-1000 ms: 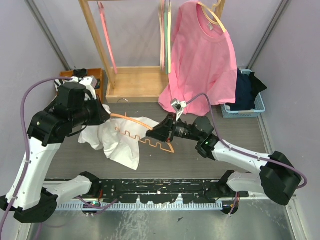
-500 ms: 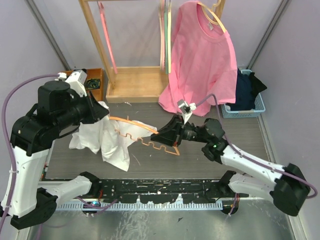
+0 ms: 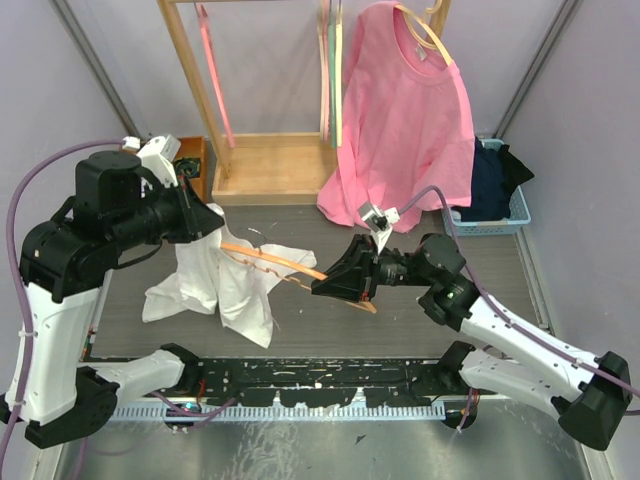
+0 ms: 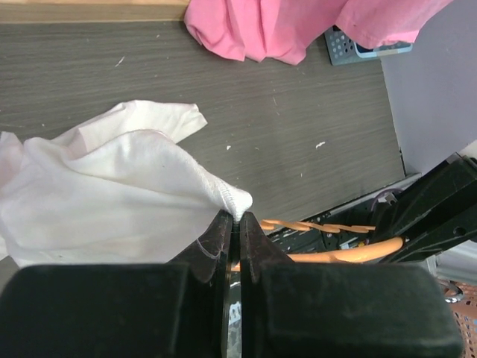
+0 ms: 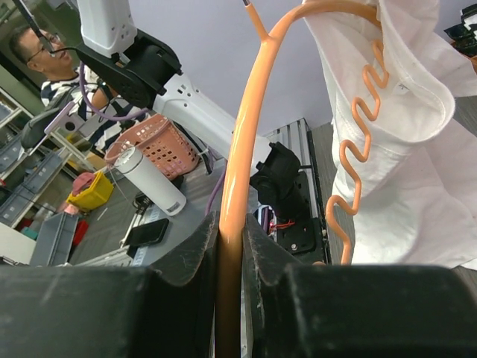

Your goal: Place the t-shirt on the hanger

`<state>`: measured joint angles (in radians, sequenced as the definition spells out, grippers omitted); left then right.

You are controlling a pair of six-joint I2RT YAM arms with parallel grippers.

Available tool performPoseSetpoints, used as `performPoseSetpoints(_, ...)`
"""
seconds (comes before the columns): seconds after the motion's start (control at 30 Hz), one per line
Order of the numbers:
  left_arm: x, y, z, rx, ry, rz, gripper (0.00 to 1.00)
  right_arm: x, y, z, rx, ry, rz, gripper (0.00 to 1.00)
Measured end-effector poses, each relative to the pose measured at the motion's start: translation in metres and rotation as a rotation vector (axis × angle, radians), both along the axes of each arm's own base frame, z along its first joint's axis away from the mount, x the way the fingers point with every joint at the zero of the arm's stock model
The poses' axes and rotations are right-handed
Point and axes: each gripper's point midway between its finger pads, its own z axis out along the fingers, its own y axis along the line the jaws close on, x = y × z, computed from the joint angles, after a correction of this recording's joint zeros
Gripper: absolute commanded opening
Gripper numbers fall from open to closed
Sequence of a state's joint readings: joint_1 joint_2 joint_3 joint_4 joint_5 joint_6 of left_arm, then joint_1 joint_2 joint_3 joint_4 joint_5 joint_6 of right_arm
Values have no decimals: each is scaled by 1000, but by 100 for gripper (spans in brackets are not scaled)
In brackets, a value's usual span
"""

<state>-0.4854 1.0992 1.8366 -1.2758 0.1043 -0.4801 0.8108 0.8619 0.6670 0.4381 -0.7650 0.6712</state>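
1. The left hand (image 4: 238, 221) is pinched almost shut on an edge of the plain white cotton t-shirt (image 3: 222, 285). The shirt hangs from that hand at the left of the table (image 3: 500, 255), with its lower folds resting on the surface.
2. The right hand (image 5: 231, 224) is clamped narrowly around the thin orange curved hanger (image 3: 268, 256). It holds the hanger off the table, with the left end reaching into the white cloth.
3. To do this step well, I judge the left hand should hold the shirt's opening wide and taut. The right hand can then feed the hanger's shoulder in slowly, so that the wavy lower bar snags no fold.
4. Count: one white t-shirt, one orange hanger and two hands. At the far side there is one pink t-shirt (image 3: 405, 110) on one cream hanger (image 3: 428, 32), and at the far right one blue basket (image 3: 517, 212).
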Motion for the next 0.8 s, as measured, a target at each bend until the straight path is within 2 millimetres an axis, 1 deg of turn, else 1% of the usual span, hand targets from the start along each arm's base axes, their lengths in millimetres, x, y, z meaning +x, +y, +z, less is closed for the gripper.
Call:
performPoseSetpoints(0.2,-2,-4,-3,-4,24,-24,10,16,14,-3,0,55,-20,1)
performPoseSetpoints(0.37,-5,-6,-3,-14,25,-39,10,27,22,-1,76,135,-32,1)
performPoseSetpoints(0.6,-6,-12,-8,-33,35,-62,10,32,31,2,169,241,9,1)
performPoseSetpoints(0.7,-5,-19,-4,-55,21,-76,9,32,32,6,191,262,22,1)
performPoseSetpoints(0.8,-7,-30,-1,-74,7,-111,9,31,35,8,209,273,31,1)
